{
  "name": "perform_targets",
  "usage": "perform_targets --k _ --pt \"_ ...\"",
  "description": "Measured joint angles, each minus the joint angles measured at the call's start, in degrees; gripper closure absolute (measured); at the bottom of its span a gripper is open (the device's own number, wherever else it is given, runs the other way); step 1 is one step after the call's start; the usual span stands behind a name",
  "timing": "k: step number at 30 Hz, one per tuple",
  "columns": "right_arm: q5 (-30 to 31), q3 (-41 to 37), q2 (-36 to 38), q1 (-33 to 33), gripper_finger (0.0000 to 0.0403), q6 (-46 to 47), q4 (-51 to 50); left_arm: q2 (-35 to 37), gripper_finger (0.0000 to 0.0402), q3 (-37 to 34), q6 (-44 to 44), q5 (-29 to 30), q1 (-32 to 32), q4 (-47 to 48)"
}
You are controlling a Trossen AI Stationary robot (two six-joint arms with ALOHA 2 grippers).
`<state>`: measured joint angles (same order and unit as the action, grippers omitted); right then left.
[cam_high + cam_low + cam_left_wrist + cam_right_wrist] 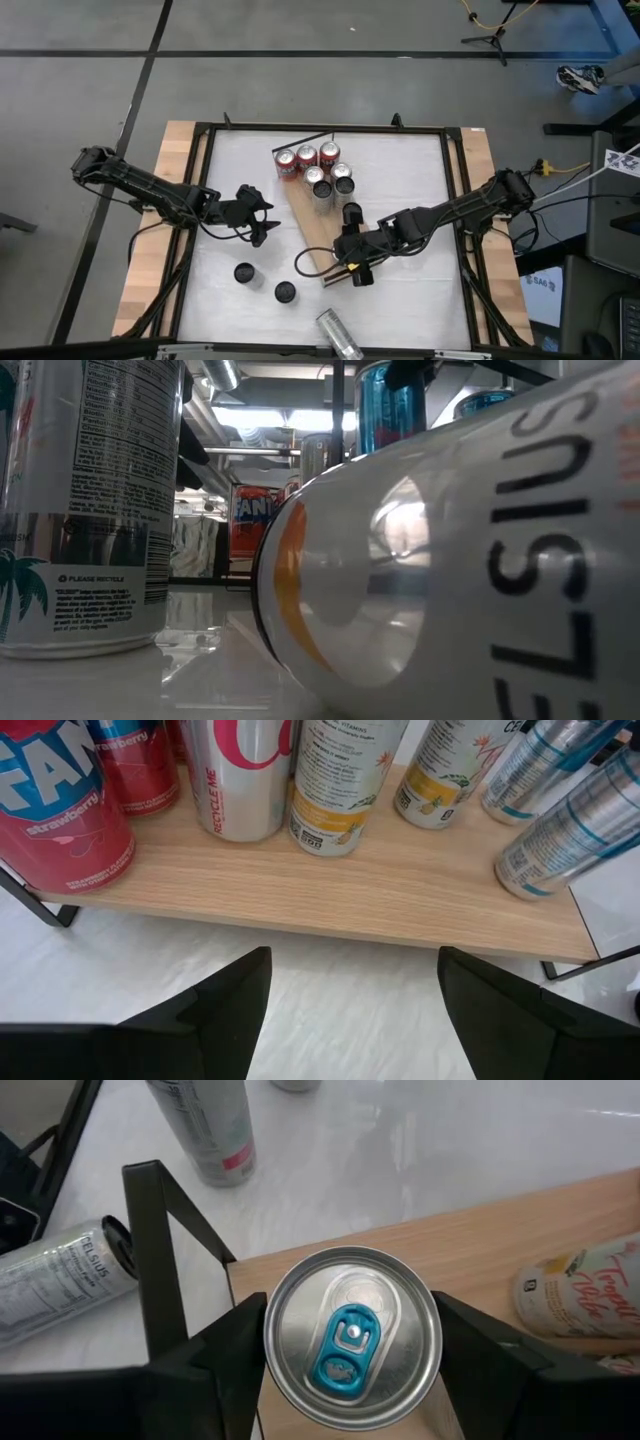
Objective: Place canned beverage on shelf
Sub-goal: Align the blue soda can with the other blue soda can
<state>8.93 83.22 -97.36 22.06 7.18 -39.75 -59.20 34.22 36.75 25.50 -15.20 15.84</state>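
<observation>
Right gripper [350, 1342] clamps can [351, 1336] above shelf [480, 1240].

In the low view we saw the lying white can [450, 560] and an upright can [85, 500] cut off by the picture's edges, hiding most of the shelf. From above, the can labels were too small for us to read.
</observation>
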Motion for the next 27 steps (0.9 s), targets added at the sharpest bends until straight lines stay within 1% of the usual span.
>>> perform_targets --k 23,27 --pt "-1.02 -0.04 0.00 0.00 0.0161 0.02 -0.11 0.00 0.0123 0.00 0.04 -0.01 0.01 -0.01" --pt "-2.59 -0.04 0.01 -0.01 0.0161 -0.03 -0.11 0.00 0.0123 0.00 0.04 -0.01 0.00 -0.02"
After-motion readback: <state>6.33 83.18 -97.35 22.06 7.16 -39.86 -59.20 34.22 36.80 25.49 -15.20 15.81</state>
